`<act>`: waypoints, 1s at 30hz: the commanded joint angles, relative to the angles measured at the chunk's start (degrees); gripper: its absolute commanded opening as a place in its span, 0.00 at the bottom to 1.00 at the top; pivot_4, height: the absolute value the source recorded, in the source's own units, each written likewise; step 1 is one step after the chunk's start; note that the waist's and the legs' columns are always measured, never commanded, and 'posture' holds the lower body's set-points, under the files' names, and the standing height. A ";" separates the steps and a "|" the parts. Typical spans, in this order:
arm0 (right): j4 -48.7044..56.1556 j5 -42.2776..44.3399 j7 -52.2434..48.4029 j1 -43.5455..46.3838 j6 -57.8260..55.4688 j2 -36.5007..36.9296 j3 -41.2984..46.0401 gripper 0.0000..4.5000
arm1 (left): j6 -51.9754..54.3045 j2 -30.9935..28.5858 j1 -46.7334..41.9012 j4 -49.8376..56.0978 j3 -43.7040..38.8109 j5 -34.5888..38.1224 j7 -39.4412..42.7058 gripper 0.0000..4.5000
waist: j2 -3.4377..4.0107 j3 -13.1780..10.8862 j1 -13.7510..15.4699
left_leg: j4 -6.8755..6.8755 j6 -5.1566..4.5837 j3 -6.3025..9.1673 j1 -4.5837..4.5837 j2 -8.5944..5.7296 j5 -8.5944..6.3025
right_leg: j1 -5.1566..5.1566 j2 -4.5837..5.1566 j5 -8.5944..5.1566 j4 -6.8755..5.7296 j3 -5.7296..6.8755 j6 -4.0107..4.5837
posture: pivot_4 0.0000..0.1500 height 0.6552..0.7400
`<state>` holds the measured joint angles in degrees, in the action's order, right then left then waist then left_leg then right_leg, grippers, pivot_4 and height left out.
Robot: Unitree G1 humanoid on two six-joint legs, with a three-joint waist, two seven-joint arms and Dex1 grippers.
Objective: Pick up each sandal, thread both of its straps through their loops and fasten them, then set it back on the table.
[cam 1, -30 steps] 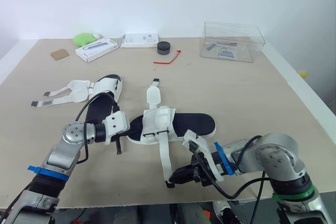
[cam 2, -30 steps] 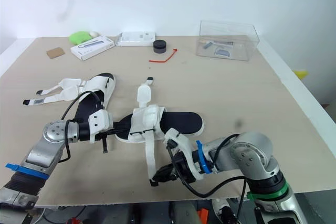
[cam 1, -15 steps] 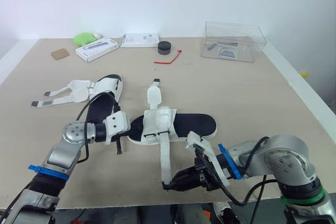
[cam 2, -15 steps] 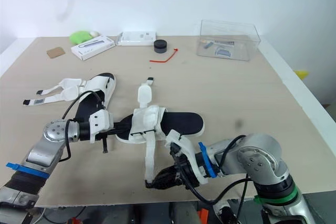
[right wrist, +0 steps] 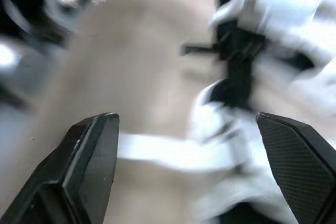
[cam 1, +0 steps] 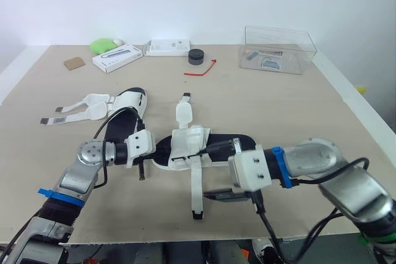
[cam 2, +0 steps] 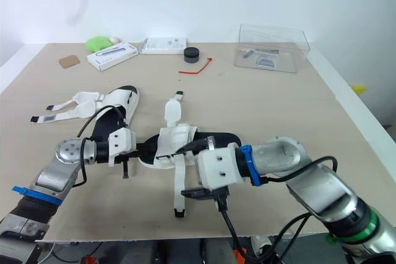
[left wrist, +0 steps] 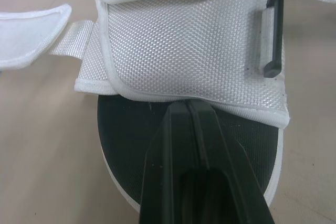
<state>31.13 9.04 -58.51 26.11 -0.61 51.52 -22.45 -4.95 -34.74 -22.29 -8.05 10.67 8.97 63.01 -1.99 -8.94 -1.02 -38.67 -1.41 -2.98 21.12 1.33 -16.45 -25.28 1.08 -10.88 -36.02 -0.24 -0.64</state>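
The sandal (cam 1: 185,143) is judged light and mixed in stiffness: a firm sole under soft woven flaps, with limp webbing straps that are likely to flop and twist when lifted. The sole edge at the toe end is judged the best place for a steadying hold. Each strap is best taken near its dark tip, so that it can be steered into the black loop (left wrist: 273,30).

The sandal lies flat near the middle of the counter (cam 1: 297,109), with one long strap (cam 1: 196,183) trailing toward the near edge. The left tool (left wrist: 185,109) is closed, its tips over the black insole at the toe end, just short of the flap; whether the sole is pinched cannot be told. The right tool (cam 1: 199,174) is spread wide, one finger reaching toward the flap and the other low by the counter. The strap lies between them, apparently not gripped. A second sandal (cam 1: 127,104) lies to the left, unfastened.
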 commanded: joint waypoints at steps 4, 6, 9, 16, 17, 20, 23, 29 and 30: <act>-15.39 -22.65 4.27 -0.27 39.65 -2.18 -3.84 1.00 | 0.70 -0.38 0.91 -1.99 1.71 -2.52 0.06 0.00 | 0.00 0.00 -0.01 | -0.01 0.01 -0.12 -0.01 -0.11 0.01 | -0.01 0.10 0.03 -0.01 -0.14 -0.03 | 1.00 1.00; -18.83 -25.88 5.75 -0.64 45.19 -2.67 -4.37 1.00 | 0.86 -0.47 1.17 -1.69 1.70 -2.42 0.06 0.00 | 0.00 0.00 -0.01 | -0.01 0.01 -0.12 -0.02 -0.13 0.01 | -0.01 0.12 0.03 -0.04 -0.16 -0.02 | 1.00 1.00; -21.73 -28.15 7.23 -0.26 49.54 -3.79 -4.53 1.00 | 1.10 -0.71 1.72 -1.11 1.65 -2.30 0.10 0.00 | 0.00 0.00 -0.01 | -0.01 0.01 -0.13 -0.05 -0.13 0.01 | 0.00 0.11 0.05 -0.06 -0.20 0.02 | 1.00 1.00; -24.34 -28.35 7.75 3.33 49.27 -9.84 -5.59 1.00 | 1.60 -0.98 2.18 -0.56 1.51 -2.28 0.25 0.00 | -0.01 0.00 -0.02 | -0.01 0.01 -0.14 -0.19 -0.06 0.03 | 0.05 0.00 0.08 -0.16 -0.30 0.13 | 1.00 1.00; -24.56 -28.02 7.45 3.59 49.10 -10.25 -5.77 1.00 | 1.66 -0.98 2.21 -0.50 1.49 -2.29 0.26 0.00 | -0.01 0.00 -0.02 | -0.01 0.01 -0.15 -0.21 -0.06 0.03 | 0.06 -0.01 0.08 -0.16 -0.32 0.14 | 1.00 1.00; -24.75 -26.63 6.60 3.58 48.39 -10.62 -6.39 1.00 | 1.79 -1.04 2.41 -0.22 1.49 -2.30 0.24 0.00 | -0.01 0.00 -0.02 | -0.01 0.01 -0.14 -0.21 -0.05 0.03 | 0.06 0.00 0.07 -0.17 -0.36 0.18 | 1.00 1.00; -24.19 -23.85 5.63 2.99 45.73 -10.93 -6.78 0.88 | 1.94 -1.02 2.61 0.05 1.49 -2.38 0.03 0.00 | -0.01 0.00 -0.02 | 0.00 0.01 -0.16 -0.20 -0.05 0.02 | 0.05 0.01 0.23 -0.17 -0.43 0.49 | 1.00 1.00; -22.92 -21.25 4.28 1.64 41.94 -11.29 -6.67 0.37 | 2.07 -1.03 3.24 0.67 1.63 -2.46 -0.39 0.00 | -0.01 0.00 -0.02 | 0.00 0.00 -0.15 -0.20 -0.05 0.02 | 0.06 0.00 0.23 -0.17 -0.47 0.50 | 1.00 1.00; -22.73 -21.17 4.11 1.51 41.93 -11.27 -6.63 0.26 | 2.06 -1.06 3.28 0.70 1.65 -2.48 -0.45 0.00 | -0.01 0.00 -0.02 | 0.00 0.00 -0.16 -0.21 -0.04 0.02 | 0.05 -0.01 0.23 -0.17 -0.47 0.49 | 1.00 1.00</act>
<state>6.06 -13.94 -53.95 27.46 41.41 40.32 -29.34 -4.45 -34.97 -20.58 -6.41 10.37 8.95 61.82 -2.00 -8.94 -1.04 -38.67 -1.41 -3.13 20.91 1.28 -16.43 -25.23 1.07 -10.65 -36.19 -0.71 -0.15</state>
